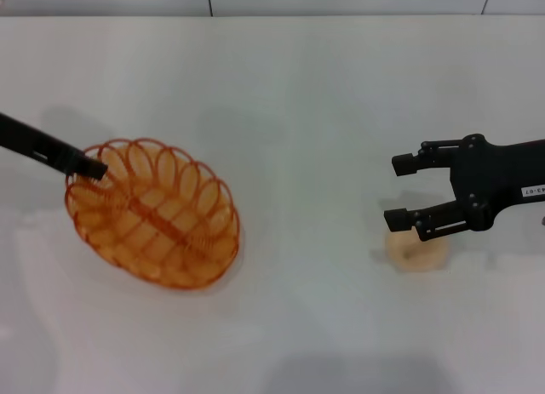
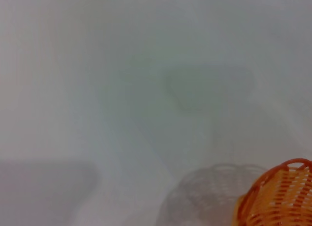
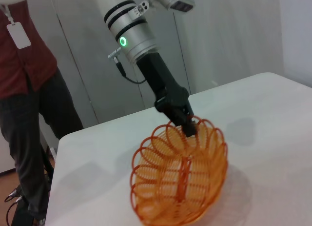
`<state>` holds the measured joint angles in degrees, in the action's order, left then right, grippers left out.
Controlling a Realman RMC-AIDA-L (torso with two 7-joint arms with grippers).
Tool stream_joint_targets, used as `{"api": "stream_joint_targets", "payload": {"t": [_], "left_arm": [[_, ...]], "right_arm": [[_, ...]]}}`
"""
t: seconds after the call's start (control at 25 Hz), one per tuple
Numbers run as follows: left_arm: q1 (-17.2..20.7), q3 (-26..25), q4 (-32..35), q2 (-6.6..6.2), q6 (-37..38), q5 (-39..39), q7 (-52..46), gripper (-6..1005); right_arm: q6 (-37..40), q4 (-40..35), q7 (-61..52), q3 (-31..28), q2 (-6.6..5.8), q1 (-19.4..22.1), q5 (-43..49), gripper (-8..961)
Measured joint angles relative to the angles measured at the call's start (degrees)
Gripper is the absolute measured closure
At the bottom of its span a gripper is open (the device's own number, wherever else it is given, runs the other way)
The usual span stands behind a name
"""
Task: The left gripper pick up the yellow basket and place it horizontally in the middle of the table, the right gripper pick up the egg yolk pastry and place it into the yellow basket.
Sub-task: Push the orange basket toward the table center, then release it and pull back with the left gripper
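Head view, yellow basket (image 1: 153, 214) long axis diagonal, seemingly tilted

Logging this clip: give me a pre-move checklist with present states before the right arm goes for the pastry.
1. Left end effector shut on basket rim: ok.
2. Basket set down flat: not ok; the right wrist view shows it tilted, its held side raised.
3. Basket mid-table: not ok, still on the left.
4. Right end effector open: ok.
5. Right end effector over pastry: ok, the pastry sits under its near finger.
6. Pastry free on table: ok.
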<state>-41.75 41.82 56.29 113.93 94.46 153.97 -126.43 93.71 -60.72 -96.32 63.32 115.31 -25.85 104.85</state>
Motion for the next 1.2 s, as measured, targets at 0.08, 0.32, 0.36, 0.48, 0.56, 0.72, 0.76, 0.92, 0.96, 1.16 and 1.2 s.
{"api": "stream_joint_targets", "payload": {"t": [0.08, 0.32, 0.36, 0.48, 0.56, 0.72, 0.76, 0.92, 0.96, 1.16, 1.2], "left_arm": [[0.00, -0.19, 0.99, 0.04, -0.02, -1.08, -1.77, 914], [-0.13, -0.21, 2.67, 0.12, -0.31, -4.00, -9.01, 915], [-0.22, -0.21, 2.71, 0.21, -0.43, -4.41, -10.64, 915], [-0.41, -0.23, 2.75, 0.41, -0.57, -5.64, -14.04, 915], [-0.45, -0.24, 2.74, 0.52, -0.71, -6.77, -16.60, 915], [-0.50, 0.16, 1.86, 0.93, -1.30, -8.34, -21.32, 915], [-0.54, 0.20, 1.74, 1.12, -1.31, -8.31, -22.14, 915], [-0.66, 0.26, 0.82, 1.38, -1.78, -8.21, -26.44, 916], [-0.67, 0.26, 0.27, 1.26, -1.91, -8.22, -27.61, 916], [-0.81, 0.25, -0.78, 0.86, -2.36, -7.95, -30.96, 915], [-0.83, 0.25, -0.95, 0.95, -2.55, -7.52, -31.35, 914]], "right_arm": [[-0.02, 0.00, 0.00, -0.02, 0.00, -0.01, -0.03, 96], [-0.02, -0.29, -0.29, -0.05, 0.00, -0.01, -0.26, 96], [0.02, -0.30, -0.30, -0.05, 0.00, 0.00, -0.40, 96], [0.25, -0.34, -0.31, -0.05, -0.05, 0.14, -0.94, 96], [0.34, -0.46, -0.32, -0.05, -0.06, 0.28, -0.99, 96], [0.45, -0.41, -0.35, -0.04, -0.08, 0.37, -1.22, 96], [0.50, -0.33, -0.35, -0.03, -0.09, 0.37, -1.33, 96], [1.27, -0.39, -0.36, -0.01, -0.09, 0.37, -1.51, 96], [1.63, -0.48, -0.36, -0.02, -0.09, 0.40, -1.54, 96], [1.98, -0.59, -0.36, -0.04, -0.09, 0.41, -1.61, 96], [2.00, -0.59, -0.36, -0.04, -0.08, 0.37, -1.61, 96]]}}
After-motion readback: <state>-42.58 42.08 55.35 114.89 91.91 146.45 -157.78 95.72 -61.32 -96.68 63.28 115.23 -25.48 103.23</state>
